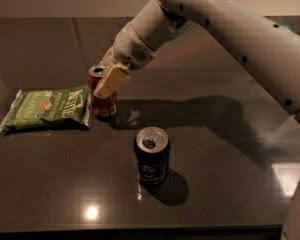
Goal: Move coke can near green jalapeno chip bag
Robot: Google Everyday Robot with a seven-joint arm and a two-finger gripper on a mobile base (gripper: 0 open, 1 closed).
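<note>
gripper (102, 86) opening at coke can (104, 106), pale finger (111, 80) across its front, far finger hidden | coke can upright, down at table (230, 184) level, just beside right end of green chip bag (46, 109), contact unclear | dark can (151, 156) upright, nearer camera, apart | arm (230, 29) from upper right

Dim warm light, glare spots (92, 212) on table (50, 179), long shadow (200, 114) beside pincer (104, 82) opening at coke can (105, 105)
</note>
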